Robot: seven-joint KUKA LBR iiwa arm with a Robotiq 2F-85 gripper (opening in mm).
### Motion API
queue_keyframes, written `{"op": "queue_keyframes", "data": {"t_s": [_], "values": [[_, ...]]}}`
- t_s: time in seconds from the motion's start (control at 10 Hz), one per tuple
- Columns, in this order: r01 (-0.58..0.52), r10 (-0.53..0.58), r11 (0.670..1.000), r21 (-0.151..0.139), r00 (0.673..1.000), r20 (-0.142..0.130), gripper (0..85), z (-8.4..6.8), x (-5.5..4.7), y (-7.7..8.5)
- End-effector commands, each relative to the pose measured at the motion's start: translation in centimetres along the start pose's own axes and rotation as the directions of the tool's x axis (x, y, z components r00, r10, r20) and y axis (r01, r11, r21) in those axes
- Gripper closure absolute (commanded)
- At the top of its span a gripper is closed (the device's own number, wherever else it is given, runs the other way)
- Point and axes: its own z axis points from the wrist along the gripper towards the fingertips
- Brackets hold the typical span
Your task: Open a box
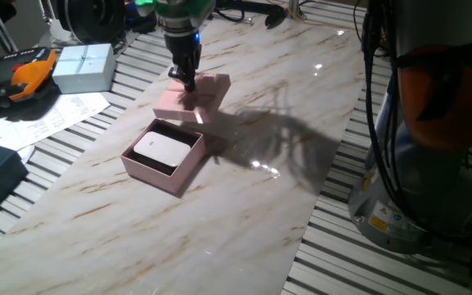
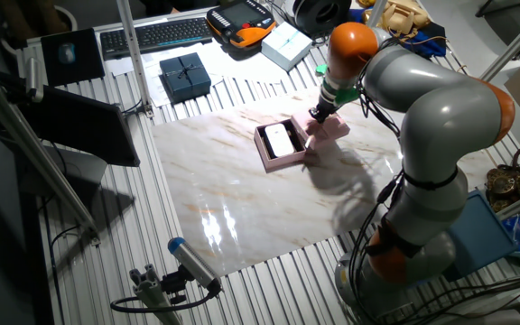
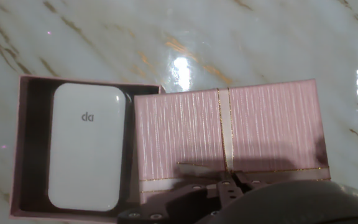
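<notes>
The gripper is held pointing straight down over the lid, on its ribbon; the fingers are clenched. The open box, white insert exposed, is seen just beside the lid on the marble table, the lid's edge overlapping its rim

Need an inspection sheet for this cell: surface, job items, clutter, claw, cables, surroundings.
Surface: marble-look board on slatted table, glossy glare.
Job's things: pink box base open, white insert visible; lid off, held up beside the base.
Clutter: nothing seen on the board.
Claw: claw at the lid's ribbon; shut.
Cables: black bundle along the arm base.
Surroundings: pale blue box, dark blue box, keyboard, orange pendant, papers.
</notes>
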Motion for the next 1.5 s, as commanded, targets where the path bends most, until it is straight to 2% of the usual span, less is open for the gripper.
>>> {"op": "queue_keyframes", "data": {"t_s": [0.0,0.2,0.4,0.5,0.7,1.0,1.1,1.4], "values": [[-0.024,0.024,1.000,-0.004,1.000,0.007,85.0,-0.01,0.00,0.00],[-0.060,0.060,0.998,-0.015,0.998,-0.008,85.0,-0.01,0.00,0.00],[-0.048,0.048,0.999,0.025,0.999,-0.015,85.0,-0.01,0.00,0.00],[-0.040,0.040,0.999,0.026,0.999,-0.014,85.0,-0.01,0.00,0.00],[-0.054,0.054,0.998,0.023,0.998,-0.012,85.0,-0.01,0.00,0.00],[-0.060,0.061,0.998,0.008,0.998,-0.033,85.0,-0.01,0.00,0.00],[-0.056,0.056,0.998,0.002,0.997,-0.051,85.0,-0.01,0.00,0.00],[-0.063,0.064,0.998,0.016,0.996,-0.056,85.0,-0.01,0.00,0.00]]}}
